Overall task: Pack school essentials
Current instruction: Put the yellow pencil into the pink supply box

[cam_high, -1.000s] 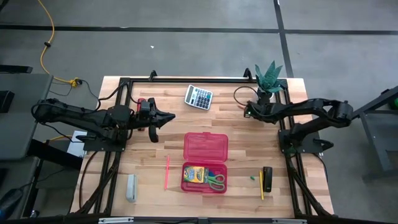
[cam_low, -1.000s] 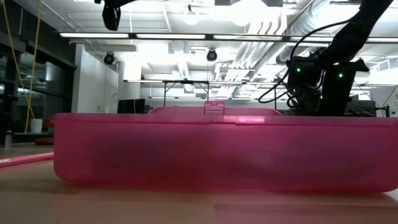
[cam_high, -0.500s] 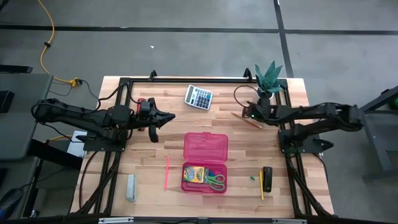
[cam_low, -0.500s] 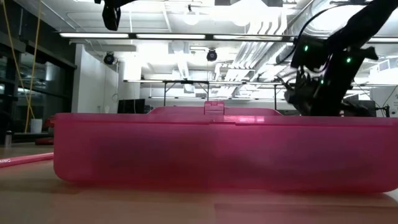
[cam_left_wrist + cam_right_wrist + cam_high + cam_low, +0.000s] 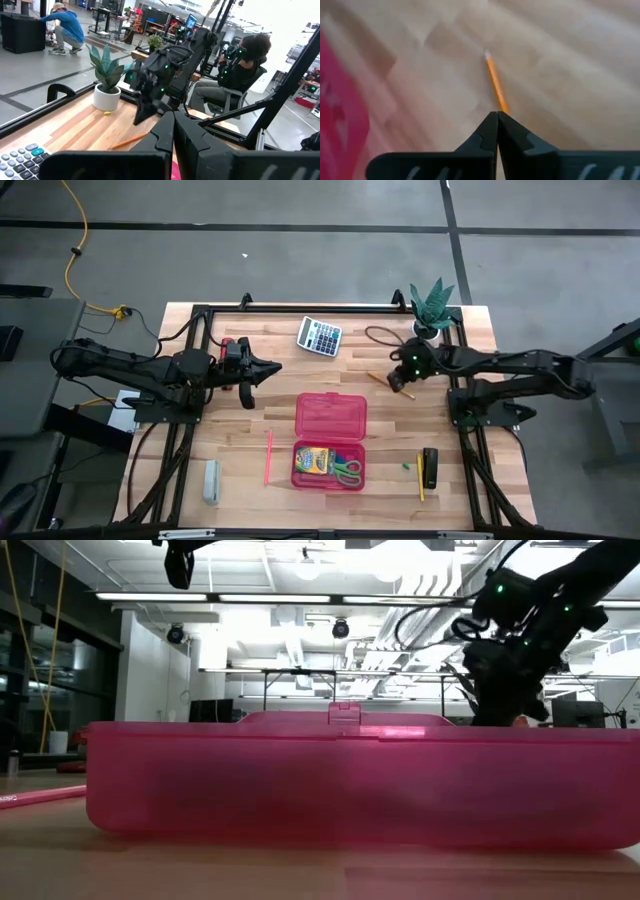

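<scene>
The open pink case (image 5: 330,417) lies mid-table. Its near half (image 5: 328,466) holds the yellow-green crayon box (image 5: 312,461) and the green-handled scissors (image 5: 349,472). A pink pencil (image 5: 268,457) lies left of the case. A yellow pencil (image 5: 420,478) and a green eraser (image 5: 407,466) lie to its right. My right gripper (image 5: 403,387) is right of the case lid and is shut and empty above an orange pencil (image 5: 380,378). My left gripper (image 5: 270,367) hovers shut, left of the lid and touching nothing. The orange pencil lies loose on the table below my right gripper. The pencil passes beneath the fingertips, in line with them, its pointed tip (image 5: 486,52) farthest away. The fingers slant down from the table's right.
A calculator (image 5: 319,335) lies near the far edge and a potted plant (image 5: 432,305) stands at the far right corner. A black object (image 5: 430,467) lies by the yellow pencil and a grey block (image 5: 211,481) sits near left. In the low view the case wall (image 5: 350,780) fills the foreground.
My right gripper has moved from beside the plant toward the near edge and the pink case, coming higher, and the orange pencil has travelled away from the far right corner. The left arm has kept still.
</scene>
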`<state>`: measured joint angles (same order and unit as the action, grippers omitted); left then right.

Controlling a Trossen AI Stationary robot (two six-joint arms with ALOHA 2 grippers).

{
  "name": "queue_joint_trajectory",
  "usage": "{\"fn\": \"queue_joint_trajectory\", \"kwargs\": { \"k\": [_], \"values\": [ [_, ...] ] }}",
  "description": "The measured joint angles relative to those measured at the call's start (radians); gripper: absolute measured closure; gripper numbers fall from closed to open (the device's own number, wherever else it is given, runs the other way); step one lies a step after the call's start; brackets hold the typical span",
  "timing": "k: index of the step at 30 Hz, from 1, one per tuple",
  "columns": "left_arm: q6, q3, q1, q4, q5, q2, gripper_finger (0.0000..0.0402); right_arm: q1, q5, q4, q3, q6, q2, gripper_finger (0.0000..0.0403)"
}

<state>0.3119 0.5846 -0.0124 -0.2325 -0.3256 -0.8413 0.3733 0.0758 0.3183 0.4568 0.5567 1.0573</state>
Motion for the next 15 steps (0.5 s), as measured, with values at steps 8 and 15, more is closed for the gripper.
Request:
{"fn": "queue_joint_trajectory", "kwargs": {
  "k": [8, 15],
  "values": [
    [0.0, 0.0, 0.0, 0.0, 0.0, 0.0, 0.0401, -0.066, 0.062, -0.008, 0.0, -0.111, 0.127, 0.0327],
    [0.0, 0.0, 0.0, 0.0, 0.0, 0.0, 0.0401, -0.149, 0.008, -0.013, 0.0, -0.106, 0.189, 0.0246]
  ]
}}
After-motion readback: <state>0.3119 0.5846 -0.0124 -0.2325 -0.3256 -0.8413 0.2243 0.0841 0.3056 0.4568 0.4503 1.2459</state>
